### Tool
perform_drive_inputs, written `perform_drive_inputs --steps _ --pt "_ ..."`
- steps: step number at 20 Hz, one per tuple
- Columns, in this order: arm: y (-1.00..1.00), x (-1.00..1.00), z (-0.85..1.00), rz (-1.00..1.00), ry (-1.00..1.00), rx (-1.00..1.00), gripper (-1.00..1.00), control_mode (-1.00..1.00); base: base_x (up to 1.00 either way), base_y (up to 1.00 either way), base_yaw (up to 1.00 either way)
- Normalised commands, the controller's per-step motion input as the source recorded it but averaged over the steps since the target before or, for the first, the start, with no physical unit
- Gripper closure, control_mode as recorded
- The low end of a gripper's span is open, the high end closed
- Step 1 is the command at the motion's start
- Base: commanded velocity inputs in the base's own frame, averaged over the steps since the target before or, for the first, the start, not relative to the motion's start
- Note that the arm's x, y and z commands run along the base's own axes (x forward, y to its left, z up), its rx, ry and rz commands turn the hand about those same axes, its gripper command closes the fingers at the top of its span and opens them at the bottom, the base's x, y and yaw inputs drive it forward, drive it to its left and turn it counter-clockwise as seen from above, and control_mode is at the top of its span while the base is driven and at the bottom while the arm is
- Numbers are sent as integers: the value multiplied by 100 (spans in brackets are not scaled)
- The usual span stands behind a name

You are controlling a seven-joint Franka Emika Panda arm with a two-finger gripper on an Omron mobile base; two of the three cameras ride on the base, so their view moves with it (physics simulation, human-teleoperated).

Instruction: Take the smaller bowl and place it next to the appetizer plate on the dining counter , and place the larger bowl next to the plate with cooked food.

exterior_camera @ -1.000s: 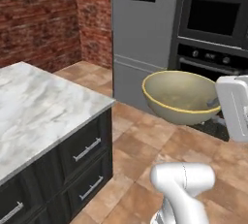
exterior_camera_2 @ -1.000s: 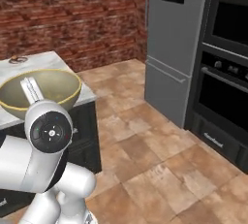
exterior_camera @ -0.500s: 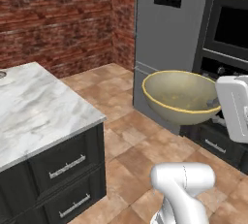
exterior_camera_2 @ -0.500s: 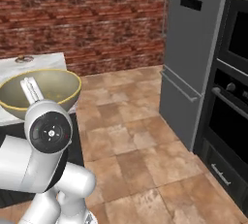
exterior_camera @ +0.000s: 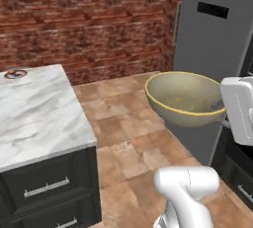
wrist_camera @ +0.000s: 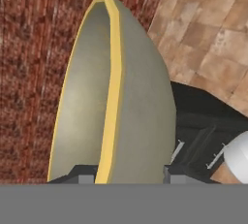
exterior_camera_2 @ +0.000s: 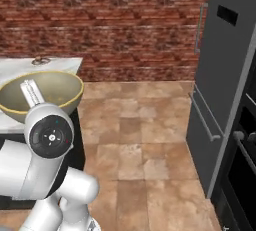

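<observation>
The dining counter (exterior_camera: pixel 37 118) lies off to the gripper's left, its marble top bearing the appetizer plate (exterior_camera: pixel 15 73) at the far corner. The gripper (wrist_camera: pixel 124 175) is clamped on the larger bowl (exterior_camera: pixel 184 98), one finger inside the yellow rim and one outside, holding it aloft over the tiled floor (exterior_camera: pixel 128 138).

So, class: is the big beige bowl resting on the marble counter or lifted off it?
Lifted. The larger bowl hangs over the floor, clear of the dining counter, rim clamped in the end effector.
</observation>
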Motion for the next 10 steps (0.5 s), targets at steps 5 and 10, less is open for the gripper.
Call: perform_drive_inputs --steps 5,10 --pt "0 0 0 0 0 0 100 100 100 -95 50" --pt "0 0 0 0 0 0 100 100 100 -75 54"
